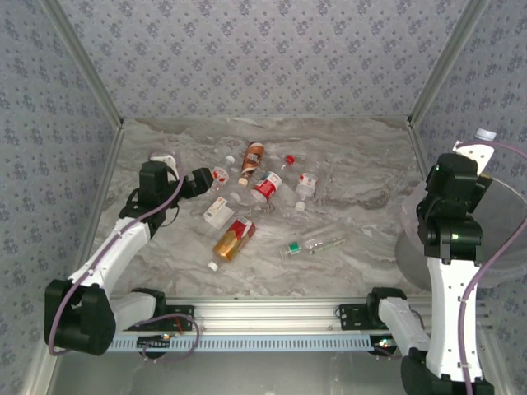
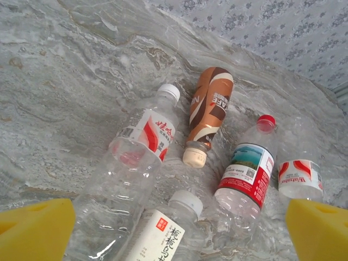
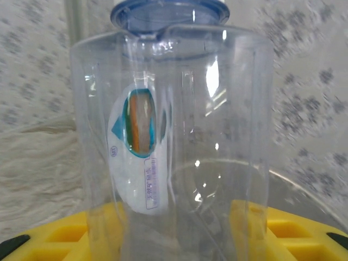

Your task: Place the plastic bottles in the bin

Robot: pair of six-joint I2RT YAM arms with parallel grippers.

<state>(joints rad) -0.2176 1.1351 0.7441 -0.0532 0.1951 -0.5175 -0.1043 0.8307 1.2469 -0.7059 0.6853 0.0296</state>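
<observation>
A marble-patterned table has plastic bottles scattered on their sides near its middle. The left gripper hovers at the left edge of the pile, its yellow fingers spread wide with nothing between them. In front of it lie a brown coffee bottle and several clear ones. The right gripper is clamped on a clear blue-capped bottle, held upright above the bin, a large see-through bucket at the table's right side
</observation>
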